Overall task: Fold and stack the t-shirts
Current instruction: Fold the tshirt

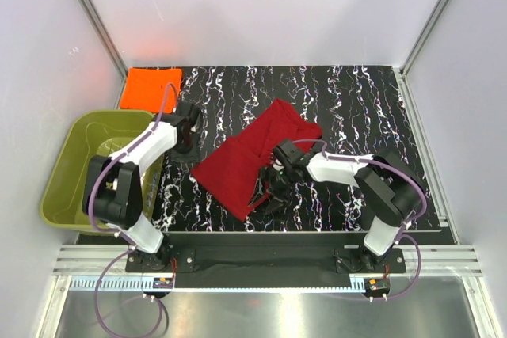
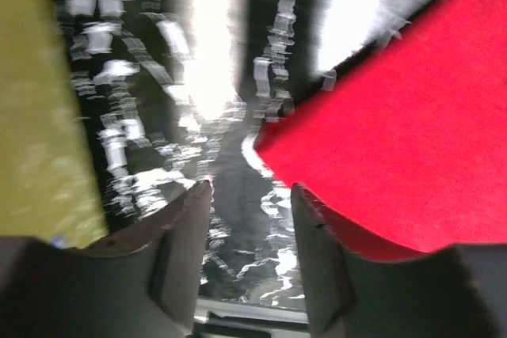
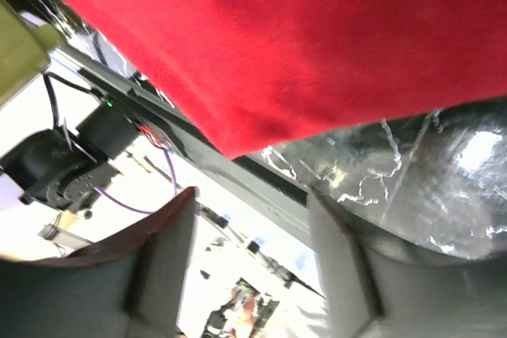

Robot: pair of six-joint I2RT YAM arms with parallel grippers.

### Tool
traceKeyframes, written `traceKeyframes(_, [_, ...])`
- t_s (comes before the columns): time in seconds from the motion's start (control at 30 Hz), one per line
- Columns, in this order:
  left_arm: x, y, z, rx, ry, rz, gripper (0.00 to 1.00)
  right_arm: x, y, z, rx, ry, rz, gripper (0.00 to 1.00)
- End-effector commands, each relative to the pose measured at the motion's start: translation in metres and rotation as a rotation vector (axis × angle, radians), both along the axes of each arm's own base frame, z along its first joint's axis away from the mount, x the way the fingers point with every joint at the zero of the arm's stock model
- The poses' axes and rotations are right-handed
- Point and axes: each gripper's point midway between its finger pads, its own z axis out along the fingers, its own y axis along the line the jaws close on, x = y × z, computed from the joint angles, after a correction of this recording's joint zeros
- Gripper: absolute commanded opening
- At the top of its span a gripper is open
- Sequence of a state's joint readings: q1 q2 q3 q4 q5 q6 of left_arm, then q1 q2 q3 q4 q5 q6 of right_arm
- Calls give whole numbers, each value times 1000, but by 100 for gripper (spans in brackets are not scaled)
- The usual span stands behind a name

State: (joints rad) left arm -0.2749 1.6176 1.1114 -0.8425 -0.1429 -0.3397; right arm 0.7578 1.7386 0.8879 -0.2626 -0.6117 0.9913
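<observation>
Only the top view shows the orange t-shirt (image 1: pixel 149 86), upper left. My left pincer (image 2: pixel 250 189) and right pincer (image 3: pixel 250 195) are both released, empty. Red t-shirt (image 1: pixel 245 160) is cropped in the blurry wrist views.

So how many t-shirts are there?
2. The red t-shirt lies partly folded mid-table. The orange t-shirt sits folded at the far left corner, behind the green tub. None seems hidden.
</observation>
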Motion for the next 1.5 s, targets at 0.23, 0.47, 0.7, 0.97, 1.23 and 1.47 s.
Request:
traceKeyframes(0.23, [-56, -22, 51, -249, -141, 159, 60, 53, -64, 57, -157, -291, 116, 86])
traceKeyframes(0.47, [-61, -68, 34, -708, -283, 482, 53, 142, -95, 94, -63, -329, -88, 86])
traceKeyframes(0.7, [-49, -74, 24, -659, -305, 575, 56, 164, -96, 111, -51, -376, -101, 86])
traceKeyframes(0.97, [-66, -76, 1, -575, -220, 577, 59, 158, -100, 106, -36, -360, -136, 86])
traceKeyframes(1.23, [-54, -68, 32, -384, -285, 358, 59, 135, -94, 91, 26, -280, -140, 85])
traceKeyframes(1.47, [-26, -49, 45, -150, -219, 27, 73, 52, -49, 47, 15, -189, 27, 84])
